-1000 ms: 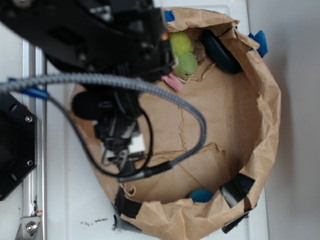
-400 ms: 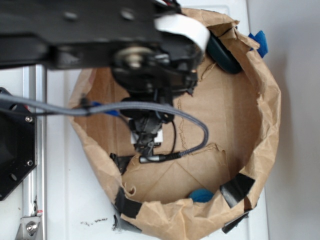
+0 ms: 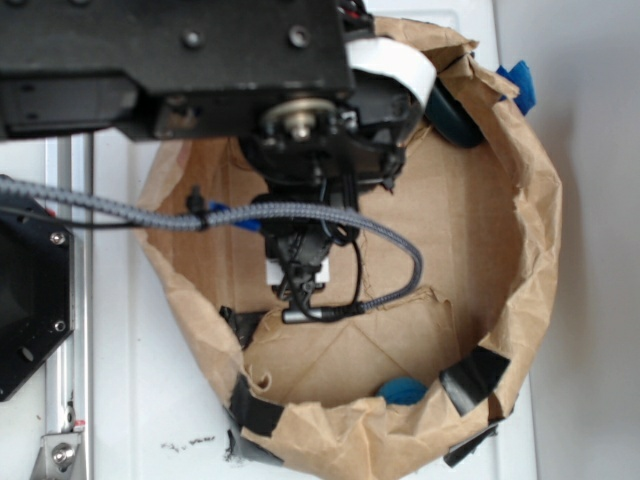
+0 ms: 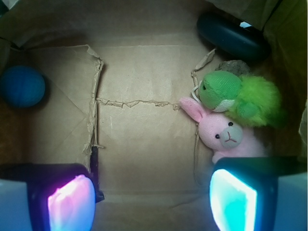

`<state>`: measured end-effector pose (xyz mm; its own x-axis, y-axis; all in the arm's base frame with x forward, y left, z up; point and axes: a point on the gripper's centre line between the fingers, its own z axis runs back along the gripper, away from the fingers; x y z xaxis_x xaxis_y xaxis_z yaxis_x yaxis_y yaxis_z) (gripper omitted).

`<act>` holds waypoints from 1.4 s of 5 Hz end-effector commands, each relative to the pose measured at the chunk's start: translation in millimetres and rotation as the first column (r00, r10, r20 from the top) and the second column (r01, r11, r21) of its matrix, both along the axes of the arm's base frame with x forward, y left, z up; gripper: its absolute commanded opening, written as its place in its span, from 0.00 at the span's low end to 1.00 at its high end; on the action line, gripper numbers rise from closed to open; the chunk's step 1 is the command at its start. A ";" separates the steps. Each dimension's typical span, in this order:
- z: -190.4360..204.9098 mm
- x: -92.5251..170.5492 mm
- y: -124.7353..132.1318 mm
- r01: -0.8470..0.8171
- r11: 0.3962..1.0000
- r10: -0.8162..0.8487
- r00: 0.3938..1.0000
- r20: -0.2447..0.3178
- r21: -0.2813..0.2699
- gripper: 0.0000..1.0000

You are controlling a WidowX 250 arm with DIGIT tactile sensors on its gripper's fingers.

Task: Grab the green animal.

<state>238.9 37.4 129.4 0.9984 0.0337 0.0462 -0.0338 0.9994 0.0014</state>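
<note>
1. Exterior view: the WidowX arm (image 3: 200, 70) hangs over the brown paper enclosure (image 3: 535, 230) and covers its upper part, so the green animal cannot be seen here. A dark teal oval object (image 3: 455, 110) leans at the top rim and a blue ball (image 3: 402, 390) lies near the bottom wall.

2. Wrist view: the gripper (image 4: 151, 199) is spread wide and empty above the paper floor. The green animal (image 4: 238, 97) lies to the right, touching the pink bunny (image 4: 226, 137), which sits between it and the right finger (image 4: 236, 197).

3. Risk, probably: closing from here would catch only air, since the gripper is still high above the toys.
</note>
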 end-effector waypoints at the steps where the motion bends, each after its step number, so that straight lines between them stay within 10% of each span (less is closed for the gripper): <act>1: -4.3 13.6 10.5 -0.053 0.999 0.052 0.996 0.070 0.010 1.00; 5: -25.8 32.5 15.8 0.273 0.956 -0.281 0.958 0.064 0.106 1.00; 6: -33.0 42.5 18.0 0.503 0.860 -0.508 0.860 0.054 0.088 1.00; 7: -42.3 85.5 48.5 0.700 0.713 -0.696 0.714 0.077 -0.043 1.00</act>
<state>317.6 74.5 66.6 0.7181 -0.6911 0.0818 0.6958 0.7106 -0.1047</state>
